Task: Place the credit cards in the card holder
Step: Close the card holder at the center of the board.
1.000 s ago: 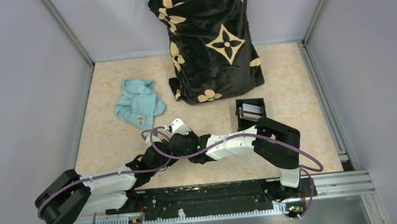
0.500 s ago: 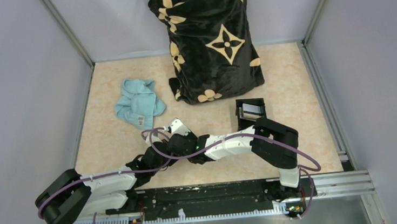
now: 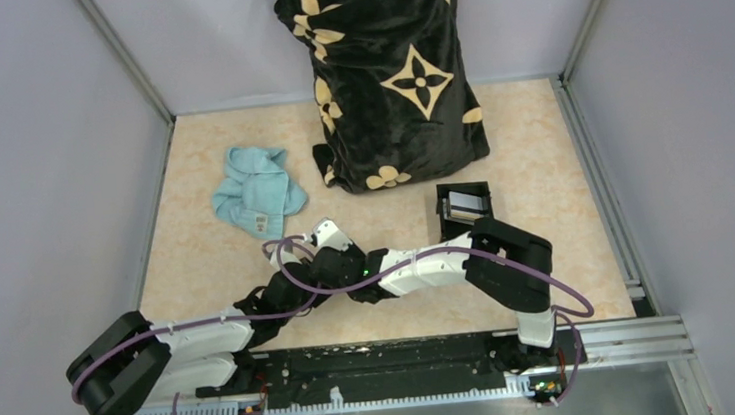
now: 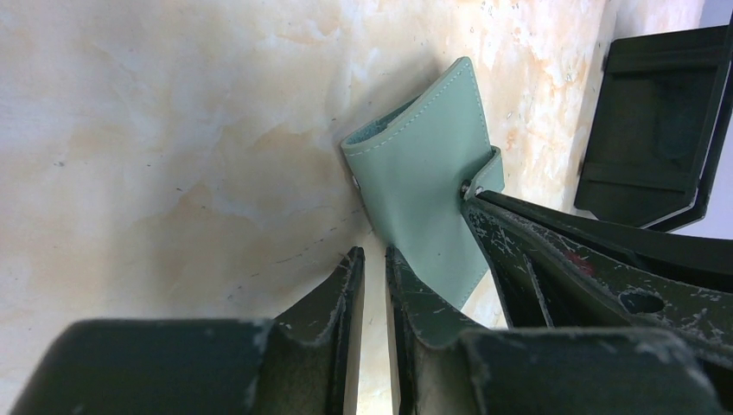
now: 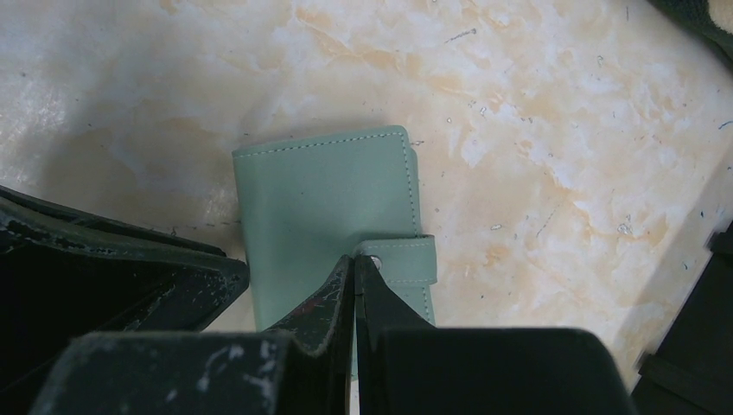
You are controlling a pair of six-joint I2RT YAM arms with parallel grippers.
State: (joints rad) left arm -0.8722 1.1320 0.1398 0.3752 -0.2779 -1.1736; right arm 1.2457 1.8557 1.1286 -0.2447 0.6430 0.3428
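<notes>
Our right gripper (image 5: 354, 259), pressed together, meets the strap (image 5: 399, 259) of the flat card holder (image 5: 324, 199) stretching away from it; our left gripper (image 4: 373, 255), slightly spread, crowds alongside, black box (image 4: 657, 121) beyond.

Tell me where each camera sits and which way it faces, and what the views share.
Top external: above and behind the bases, looking down on the table; both arms show.
Left wrist: on the left arm, looking along the left gripper at the card holder; the right gripper shows at the right.
Right wrist: on the right arm, looking down its shut fingers at the card holder.
Both wrist views share the card holder and the other gripper.
</notes>
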